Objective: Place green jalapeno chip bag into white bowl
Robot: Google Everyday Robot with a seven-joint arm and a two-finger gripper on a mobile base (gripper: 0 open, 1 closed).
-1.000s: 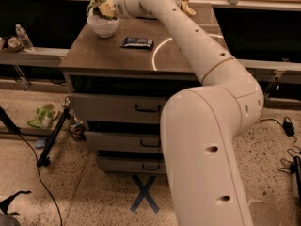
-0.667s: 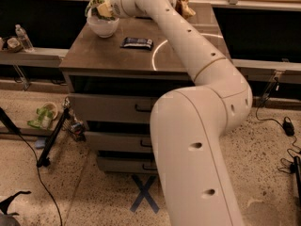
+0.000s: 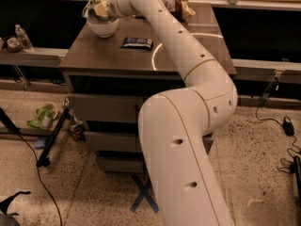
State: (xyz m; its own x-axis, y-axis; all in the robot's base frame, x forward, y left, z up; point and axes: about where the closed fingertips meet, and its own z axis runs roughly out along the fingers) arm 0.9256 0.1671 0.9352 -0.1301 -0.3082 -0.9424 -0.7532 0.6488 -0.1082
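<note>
The white bowl stands at the back left corner of the brown cabinet top. The green jalapeno chip bag sticks up out of the bowl, its lower end inside the rim. My gripper is at the end of the long white arm, right over the bowl, opening at the bag's right side. The bag hides only the gripper's fingertips.
A small dark blue snack bar lies right of the bowl. A brown-and-yellow bag sits at the back behind my arm. A water bottle stands on the left shelf. A stand's leg and green litter are on the floor.
The arm's elbow and upper segments have swung left and nearer the camera. The gripper and bag have stayed over the bowl, the bag slightly lower.
</note>
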